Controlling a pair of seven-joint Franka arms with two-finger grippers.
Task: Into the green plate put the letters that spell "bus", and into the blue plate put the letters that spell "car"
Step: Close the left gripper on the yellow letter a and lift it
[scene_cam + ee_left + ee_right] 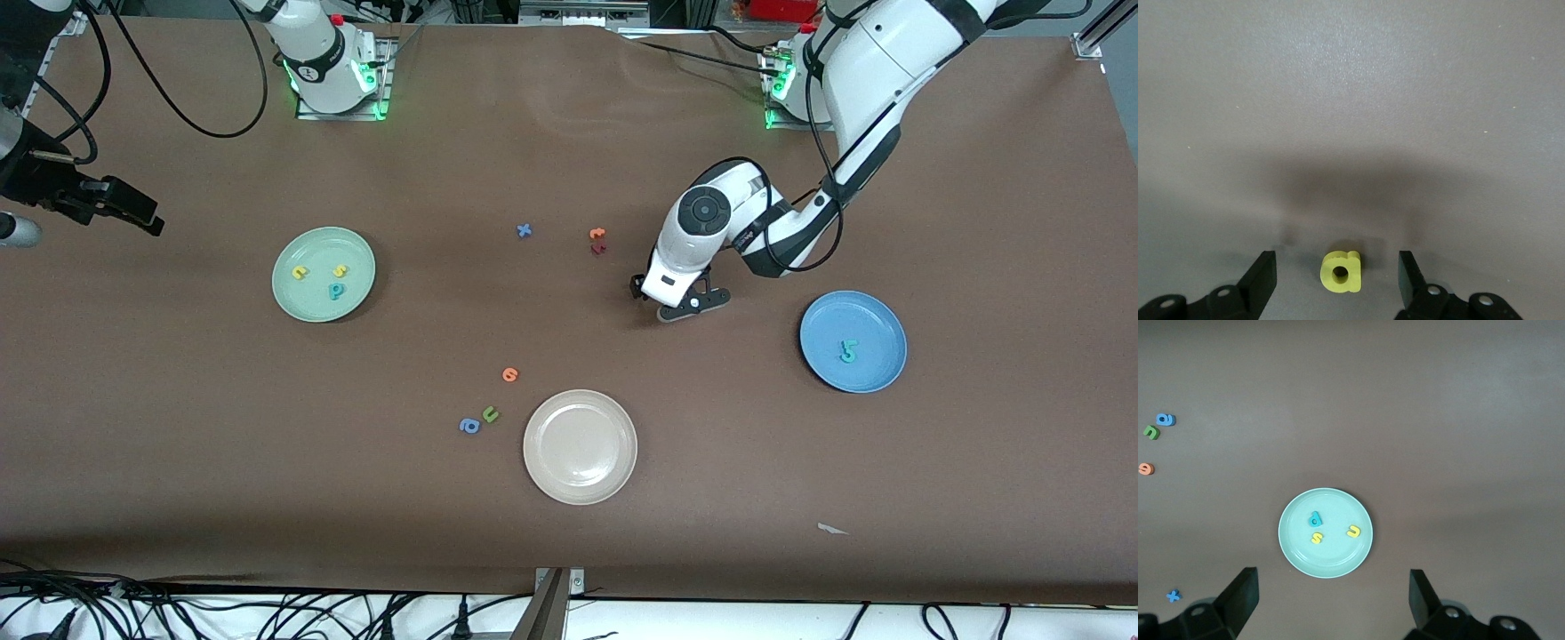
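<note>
Beige plate [580,446] x1 | green plate [323,273]: 3 ltrs | blue plate [853,340]: 2 ltrs

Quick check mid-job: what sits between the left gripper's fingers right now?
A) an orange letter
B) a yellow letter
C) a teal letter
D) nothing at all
B: the left wrist view shows a yellow letter lying on the brown table between the open fingers of the left gripper, not yet clamped.
</note>
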